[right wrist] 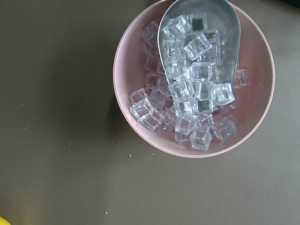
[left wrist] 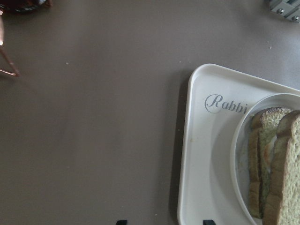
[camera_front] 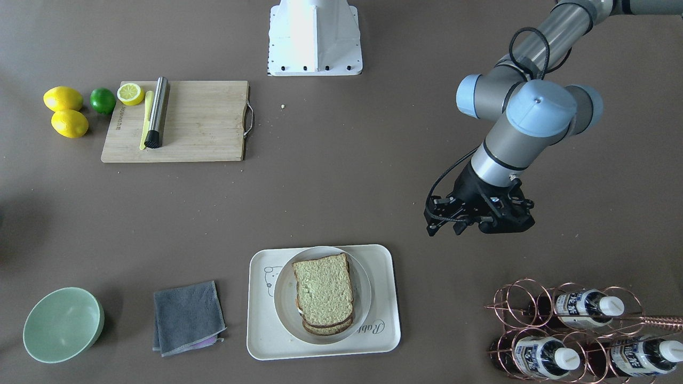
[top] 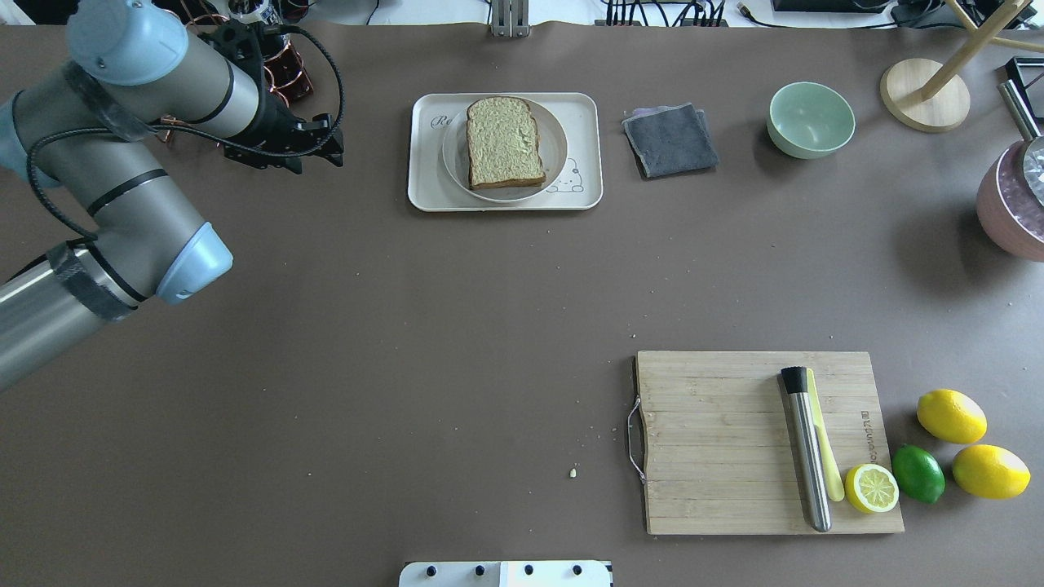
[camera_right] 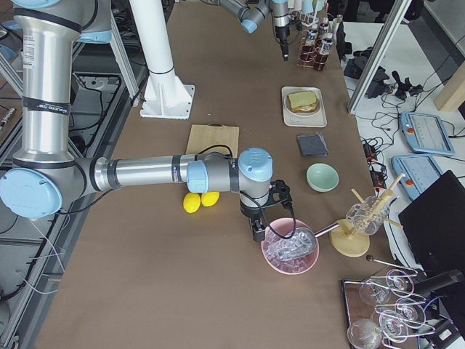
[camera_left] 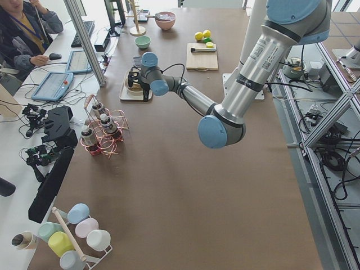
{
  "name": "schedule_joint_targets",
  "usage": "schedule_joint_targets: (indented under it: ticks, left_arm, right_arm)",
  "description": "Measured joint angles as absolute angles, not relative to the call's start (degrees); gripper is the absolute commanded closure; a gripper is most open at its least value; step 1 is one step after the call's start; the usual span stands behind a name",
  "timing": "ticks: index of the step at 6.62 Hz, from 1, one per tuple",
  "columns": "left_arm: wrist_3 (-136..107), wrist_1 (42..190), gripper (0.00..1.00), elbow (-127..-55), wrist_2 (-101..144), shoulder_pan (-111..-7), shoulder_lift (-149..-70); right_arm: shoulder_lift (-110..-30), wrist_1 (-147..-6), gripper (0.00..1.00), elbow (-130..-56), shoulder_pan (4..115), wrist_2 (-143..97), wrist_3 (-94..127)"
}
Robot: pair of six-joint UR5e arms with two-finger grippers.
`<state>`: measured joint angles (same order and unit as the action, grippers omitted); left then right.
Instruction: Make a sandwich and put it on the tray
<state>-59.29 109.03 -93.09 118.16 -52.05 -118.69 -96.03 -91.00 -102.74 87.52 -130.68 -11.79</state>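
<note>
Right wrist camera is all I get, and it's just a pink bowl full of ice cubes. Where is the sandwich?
Observer: The sandwich lies on a round plate, and the plate sits on the tray.
Operator: Is the other arm holding it?
Observer: No. The left gripper is open and empty, off to the tray's side.
Operator: What's near that arm?
Observer: A copper wire rack holding bottles.
</note>
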Motion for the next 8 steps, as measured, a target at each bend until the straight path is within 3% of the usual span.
schedule_joint_targets:
  ticks: [1, 4, 8]
  left_arm:
    - [-50.2, 101.2, 0.21, -100.4, 118.4, -54.3, -114.4]
    - [-27.0, 94.6, 0.16, -112.3, 124.2, -65.3, -98.8]
    - [5.7, 94.2, 0.14, -112.7, 132.6, -83.4, -79.3]
  right_arm:
    - [-95.5, -91.4, 0.00, -102.6, 87.5, -130.7, -11.8]
    - [-94.7, -92.0, 0.00, -102.6, 87.5, -130.5, -11.9]
    - [-95.0, -92.0, 0.00, -102.3, 87.5, -130.8, -11.9]
